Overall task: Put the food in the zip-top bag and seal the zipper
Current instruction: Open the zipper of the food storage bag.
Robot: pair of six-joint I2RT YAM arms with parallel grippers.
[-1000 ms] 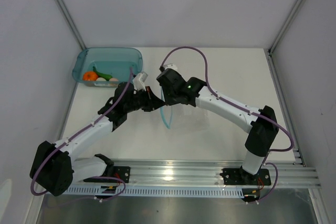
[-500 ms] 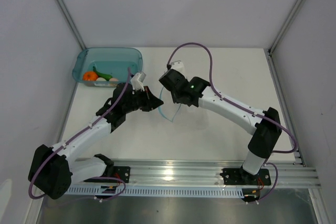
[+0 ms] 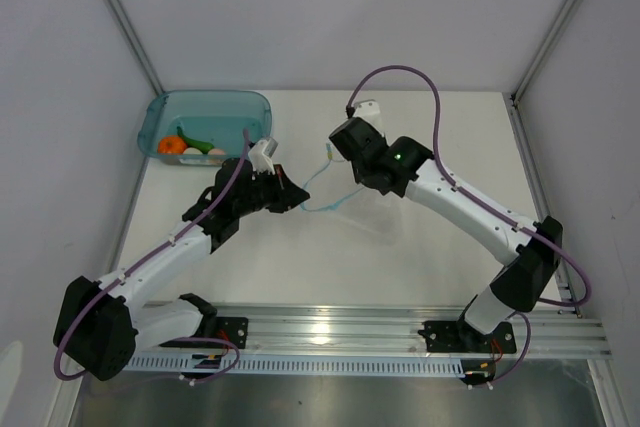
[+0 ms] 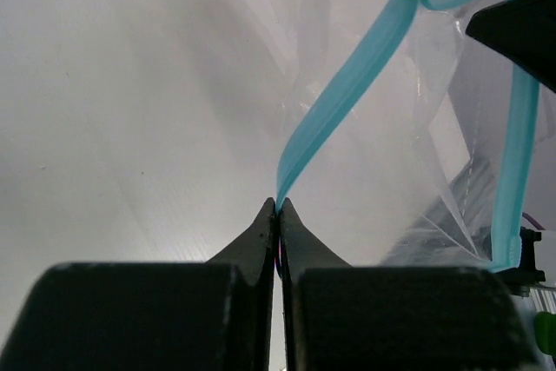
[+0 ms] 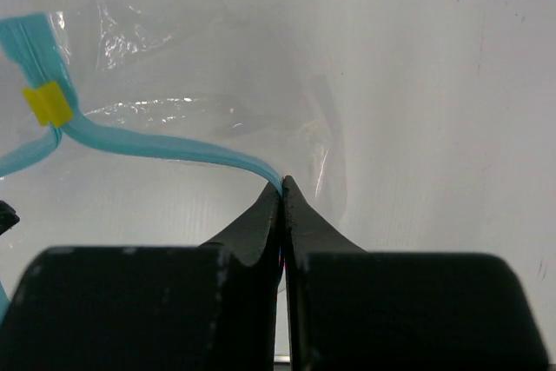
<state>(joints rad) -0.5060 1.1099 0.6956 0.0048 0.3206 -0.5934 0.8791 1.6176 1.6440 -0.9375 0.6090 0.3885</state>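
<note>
Where the two arms rise from the ribbed aluminium rail (image 3: 350, 332) at the near edge, the table (image 3: 430, 257) spreads out smooth, matt and white. Both arms reach to mid-table and meet over the zip-top bag (image 3: 378, 212), a thin, glossy, crinkled clear pouch that catches the light in creases. Its zipper (image 4: 339, 102) is a flat, flexible light-blue strip. The zipper's two sides run apart from a small square yellow slider (image 5: 48, 103), so the mouth gapes as a loop between the arms. The left gripper (image 4: 278, 206) has its black, wedge-shaped fingers pressed together with no gap showing, pinching one side of the zipper at the very tips. The right gripper (image 5: 282, 183) is likewise closed tight, its tips nipping the other side of the strip, with the clear film sagging beyond it onto the table. Farther off, in the far-left corner, stands a teal translucent tub (image 3: 205, 99) with rounded corners. Against the tub's near wall lie the round orange fruit (image 3: 171, 145), the slim green vegetable (image 3: 198, 143) and the cream-white lump (image 3: 192, 153), all well apart from the bag.
</note>
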